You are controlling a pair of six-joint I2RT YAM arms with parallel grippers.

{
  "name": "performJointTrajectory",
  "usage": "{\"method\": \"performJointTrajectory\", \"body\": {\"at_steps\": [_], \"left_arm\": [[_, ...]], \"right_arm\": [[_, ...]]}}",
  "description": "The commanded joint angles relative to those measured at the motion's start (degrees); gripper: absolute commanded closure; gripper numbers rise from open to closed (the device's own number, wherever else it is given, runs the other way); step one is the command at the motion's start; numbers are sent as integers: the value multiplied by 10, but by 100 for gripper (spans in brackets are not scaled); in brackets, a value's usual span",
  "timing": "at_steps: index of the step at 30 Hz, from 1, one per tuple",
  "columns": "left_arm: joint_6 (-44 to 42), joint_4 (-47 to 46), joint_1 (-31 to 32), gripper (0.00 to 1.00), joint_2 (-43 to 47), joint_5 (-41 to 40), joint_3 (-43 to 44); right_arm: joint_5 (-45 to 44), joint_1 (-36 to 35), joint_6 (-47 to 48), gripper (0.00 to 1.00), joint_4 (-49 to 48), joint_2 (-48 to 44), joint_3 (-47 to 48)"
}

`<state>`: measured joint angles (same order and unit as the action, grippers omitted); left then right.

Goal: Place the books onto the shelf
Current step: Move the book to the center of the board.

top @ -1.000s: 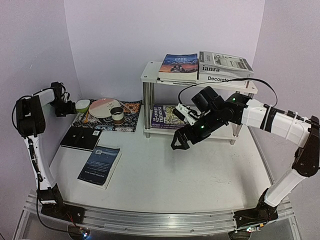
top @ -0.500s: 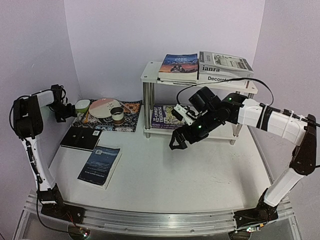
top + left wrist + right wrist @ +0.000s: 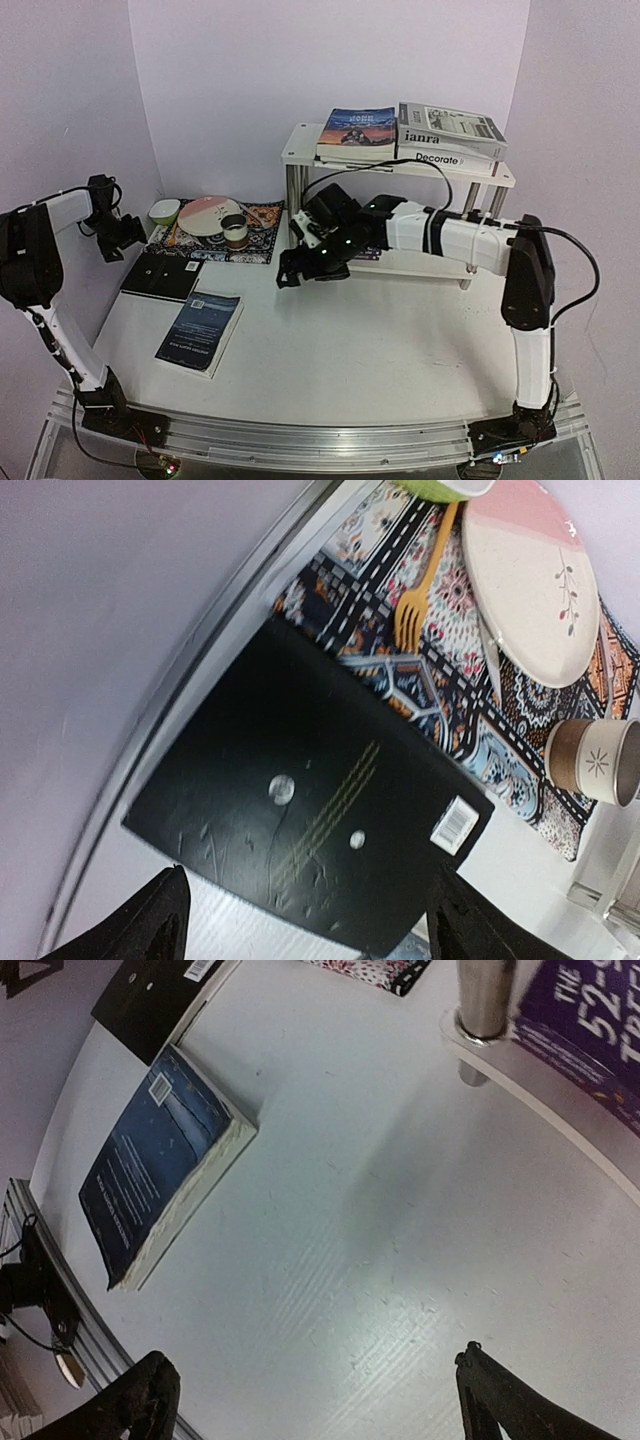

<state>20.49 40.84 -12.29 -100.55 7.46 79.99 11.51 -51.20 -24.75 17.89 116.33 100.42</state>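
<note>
Jaws on both your grippers stand wide apart, holding nothing. Your left gripper (image 3: pixel 308 875) hovers above the black book (image 3: pixel 300 810), which lies flat on the table (image 3: pixel 400 1210) against the placemat (image 3: pixel 440 690). Your right gripper (image 3: pixel 314 1353) hangs over bare table between the blue book (image 3: pixel 165 1165) and the shelf (image 3: pixel 545 1095). A purple book (image 3: pixel 585 1030) lies on its lower board.
</note>
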Motion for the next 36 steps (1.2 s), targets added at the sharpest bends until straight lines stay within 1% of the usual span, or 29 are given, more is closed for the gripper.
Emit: {"method": "performJointTrajectory", "body": {"at_steps": [1,6,10,13,19,20,25,27,31,33,36], "left_arm": [[55,3,4,18,74,5,-57],[52,10,6,18,127,7,-118],[25,29,5,18,126,23,-125],[9,55,5,18,128,69,-122],[34,65,7,17,166,152,-196],[38,65,8,17,169,163,-209],[68,64,22,17,190,191,-267],[70,62,25,17,194,192,-284],[55,45,25,16,182,192,-304],[53,30,25,16,170,200,-315],[56,11,26,16,169,212,-330]], "right_arm": [[-64,-49,-66,3,-29,62,98],[-127,-72,-98,5,-56,140,187],[-147,-85,-130,9,-64,216,272],[-167,-98,-133,9,-65,261,315],[-200,-113,-145,13,-75,334,354],[-204,-114,-145,14,-82,344,357],[-205,-115,-172,26,-93,389,382],[-201,-116,-180,33,-105,397,384],[-197,-122,-184,54,-112,396,378],[-193,-123,-187,70,-113,386,362],[-203,-123,-192,95,-114,344,306]]}}
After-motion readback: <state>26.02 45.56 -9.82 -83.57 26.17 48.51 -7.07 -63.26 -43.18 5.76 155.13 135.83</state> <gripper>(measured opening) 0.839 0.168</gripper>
